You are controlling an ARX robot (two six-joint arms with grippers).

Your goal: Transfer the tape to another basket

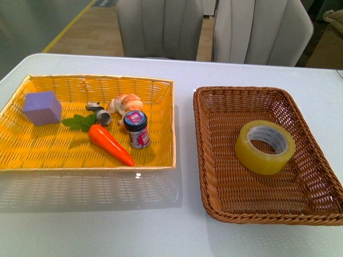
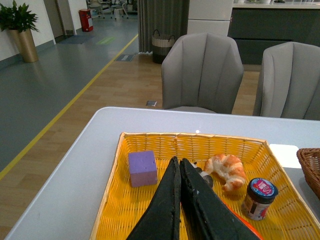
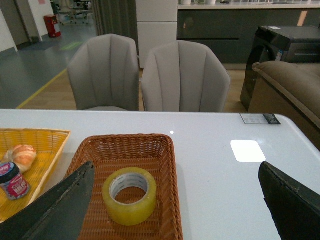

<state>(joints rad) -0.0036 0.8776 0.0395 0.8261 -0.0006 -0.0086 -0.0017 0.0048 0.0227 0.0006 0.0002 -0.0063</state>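
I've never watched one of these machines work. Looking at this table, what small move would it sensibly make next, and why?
Probably lower the open right gripper over the yellowish roll of packing tape, since the tape lies in the dark brown wicker basket, nothing holds it, and that gripper hangs nearest. The left gripper is shut above the bright yellow woven basket.

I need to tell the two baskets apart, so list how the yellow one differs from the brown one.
The yellow basket is bright yellow with straight edges; the brown basket is dark wicker with rounded corners and a braided rim. The yellow one holds several small things, among them a carrot and a purple block; the brown one holds only the tape. Both are woven, rectangular trays on the white table.
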